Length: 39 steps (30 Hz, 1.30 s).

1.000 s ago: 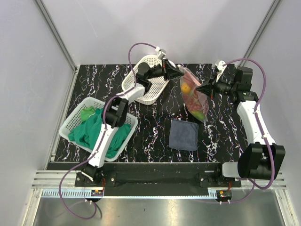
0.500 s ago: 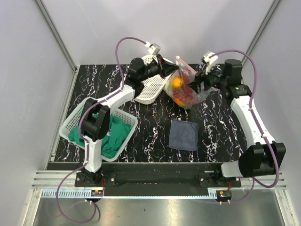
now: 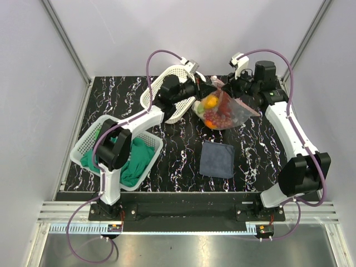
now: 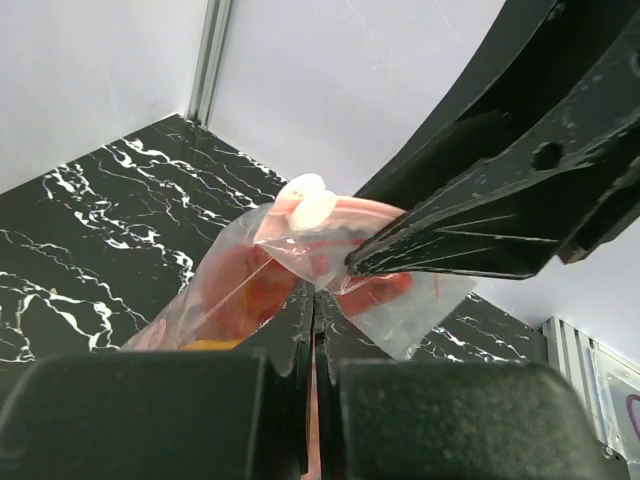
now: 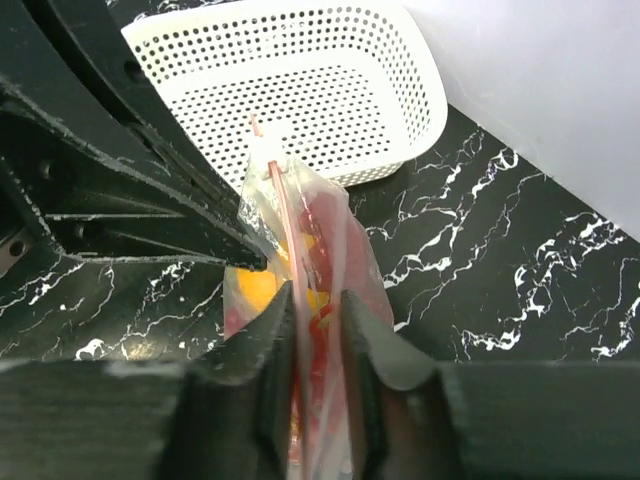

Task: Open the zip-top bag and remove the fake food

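Regripping is under way. Since a second ago both arms have shifted a little over the far middle of the tabletop [image 3: 178, 150], and the bag [image 3: 225, 111] hangs lifted between them beside the white basket [image 3: 167, 75]. The left tool [image 3: 209, 89] is clamped on the bag's edge. The right tool [image 3: 232, 90] let go and came back, its fingers slightly apart astride the pink zip strip [image 5: 283, 205]; I cannot tell if it pinches. The zip seems unopened, with the food [image 3: 211, 108] inside. The left wrist view shows the white slider [image 4: 308, 203], small but visible from the top.
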### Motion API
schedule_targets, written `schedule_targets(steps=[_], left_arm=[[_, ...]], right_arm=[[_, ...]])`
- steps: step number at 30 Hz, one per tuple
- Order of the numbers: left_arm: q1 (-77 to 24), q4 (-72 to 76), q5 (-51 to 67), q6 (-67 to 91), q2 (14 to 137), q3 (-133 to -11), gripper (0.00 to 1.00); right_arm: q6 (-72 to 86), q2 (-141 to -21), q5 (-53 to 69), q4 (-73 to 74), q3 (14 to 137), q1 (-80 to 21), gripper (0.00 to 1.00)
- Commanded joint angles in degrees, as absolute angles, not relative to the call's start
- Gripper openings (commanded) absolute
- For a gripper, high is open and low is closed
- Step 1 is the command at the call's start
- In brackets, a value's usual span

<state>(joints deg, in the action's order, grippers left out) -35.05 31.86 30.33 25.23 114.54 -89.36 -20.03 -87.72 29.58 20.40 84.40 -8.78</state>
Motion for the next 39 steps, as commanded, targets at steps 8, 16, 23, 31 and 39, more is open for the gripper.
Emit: schedule_targets(steps=[8,16,23,31,39], left_arm=[[-34.2,32.8,33.4,16.8,107.7,-86.9,0.47],[-31.1,33.3,36.0,14.4,108.5,-87.2,0.63],[-31.2,46.8,49.4,26.4,114.7,-90.9,0.64],[-32.1,59.6,54.8,37.7,119.1,-92.2,0.63],[-32.7,54.6,51.3,37.0,120.9,-96.5,0.38]], right_arm=[[-26.7,-84.3,34.3,21.5,84.6,-7.8,0.0],[-27.9,-83.7,48.6,23.9,85.5,-2.6,0.0],[-26.5,-85.2,51.2,25.0,86.7,-2.5,0.0],[-25.5,-85.4,52.5,25.2,87.4,-2.5,0.0],[-24.3,-85.2,53.6,25.8,87.3,-2.6,0.0]])
